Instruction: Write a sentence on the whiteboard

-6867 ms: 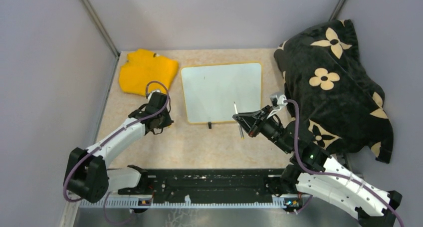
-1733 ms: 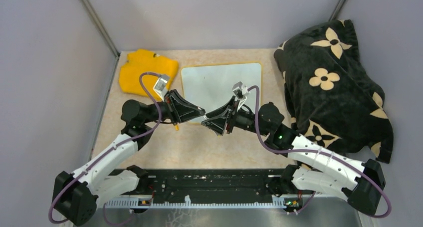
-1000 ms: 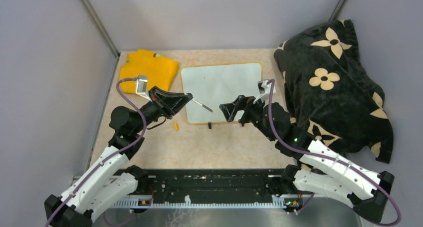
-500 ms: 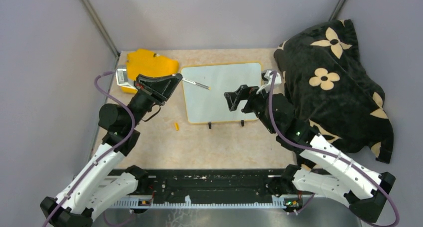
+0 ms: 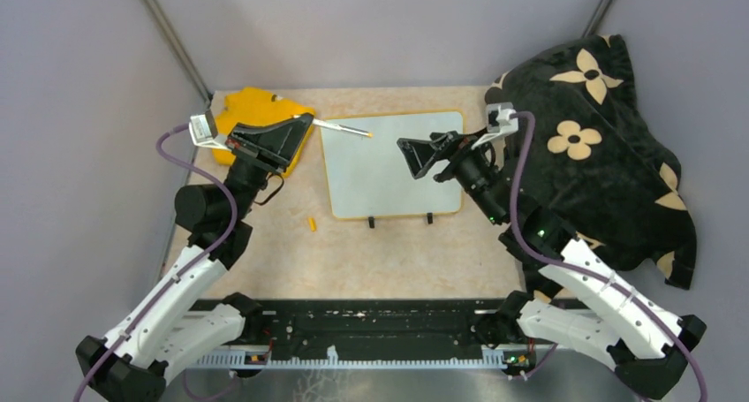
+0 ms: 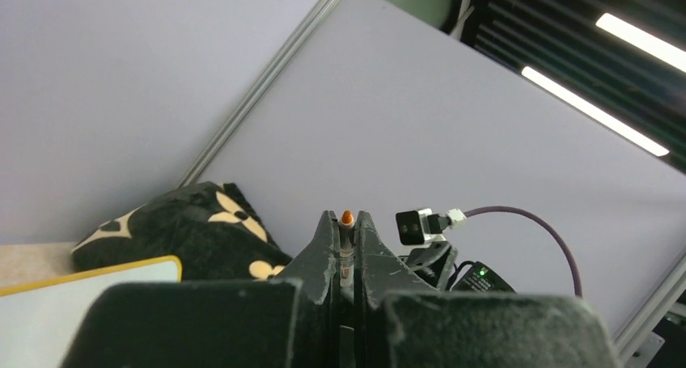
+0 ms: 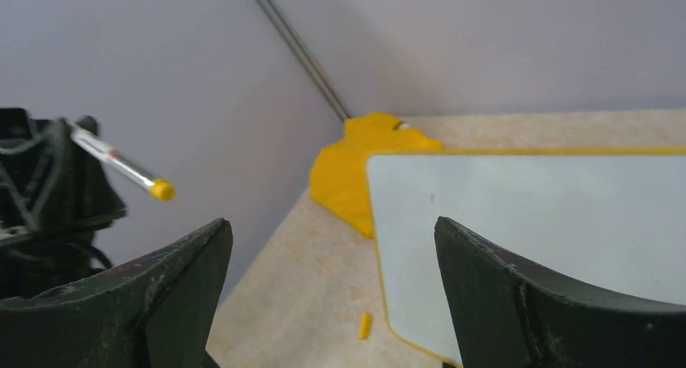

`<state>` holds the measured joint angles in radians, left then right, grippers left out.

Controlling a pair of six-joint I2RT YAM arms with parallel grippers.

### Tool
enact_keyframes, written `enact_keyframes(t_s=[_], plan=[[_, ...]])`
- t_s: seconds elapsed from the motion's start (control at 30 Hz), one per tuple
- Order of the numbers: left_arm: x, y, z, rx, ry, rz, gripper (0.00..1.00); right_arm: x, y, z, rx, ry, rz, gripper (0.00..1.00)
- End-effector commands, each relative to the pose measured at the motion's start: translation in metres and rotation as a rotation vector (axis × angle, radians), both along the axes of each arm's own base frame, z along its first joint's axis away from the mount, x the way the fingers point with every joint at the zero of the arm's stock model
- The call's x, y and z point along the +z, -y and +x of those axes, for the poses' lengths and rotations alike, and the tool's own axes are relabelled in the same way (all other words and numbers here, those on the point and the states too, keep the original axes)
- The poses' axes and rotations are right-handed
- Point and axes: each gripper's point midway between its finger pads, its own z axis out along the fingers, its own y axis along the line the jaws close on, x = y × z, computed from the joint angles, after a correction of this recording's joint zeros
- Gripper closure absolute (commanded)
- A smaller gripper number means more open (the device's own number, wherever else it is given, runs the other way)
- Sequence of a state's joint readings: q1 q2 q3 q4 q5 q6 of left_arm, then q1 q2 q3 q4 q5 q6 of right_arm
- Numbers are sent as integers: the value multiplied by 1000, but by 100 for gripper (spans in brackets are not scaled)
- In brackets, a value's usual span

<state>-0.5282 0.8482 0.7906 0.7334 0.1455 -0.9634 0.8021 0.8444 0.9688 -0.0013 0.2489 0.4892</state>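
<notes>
Whiteboard, a flat white rectangle with rounded corners and a thin yellow-orange rim, is blank so far, and the risks begin at the tool. The left gripper is clamped tight on a thin silver marker with an orange end, gripping it near its writing tip so that most of its length sticks out. Seen from above, the marker lies almost level, its orange end in the air over the board's far edge near the far-left corner. Held so near the writing tip, it could pivot or slide between the fingers once the tip is pressed down, and a poorly judged tilt could drag the barrel instead of the tip. The right gripper hangs over the board's right half with its jaws spread wide and nothing in them, so nothing pins the board; pen pressure might push it across the beige tabletop. A small orange cap lies loose just off the near-left corner and could be knocked. The board lies mid-table toward the far edge, two small black feet at its near edge, with no sentence visible on it.
</notes>
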Motion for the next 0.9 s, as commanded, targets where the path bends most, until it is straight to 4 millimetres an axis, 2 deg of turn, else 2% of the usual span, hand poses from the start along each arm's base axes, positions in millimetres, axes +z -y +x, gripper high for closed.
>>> enact_keyframes(t_s=[0.0, 0.17, 0.3, 0.5, 0.6, 0.67, 0.77, 0.87], plan=[[42, -16, -17, -25, 82, -150, 100, 74, -2, -28, 120, 130, 132, 2], [60, -20, -21, -40, 110, -206, 100, 80, 6, -24, 79, 52, 230, 1], [66, -20, -20, -44, 120, -211, 100, 65, -2, -7, 29, -71, 132, 1], [63, -22, -20, -37, 109, -221, 100, 54, -15, 3, 28, -119, 35, 1], [63, -24, -19, -32, 105, -231, 100, 44, -23, 10, -48, -188, -54, 1], [65, -25, -18, -29, 109, -237, 100, 50, -24, 12, -92, -179, -1, 1], [67, -28, -19, -16, 114, -245, 100, 58, -23, 2, -45, -96, 119, 2], [66, -31, -19, 8, 112, -239, 100, 81, -39, -23, 157, -3, 164, 1]])
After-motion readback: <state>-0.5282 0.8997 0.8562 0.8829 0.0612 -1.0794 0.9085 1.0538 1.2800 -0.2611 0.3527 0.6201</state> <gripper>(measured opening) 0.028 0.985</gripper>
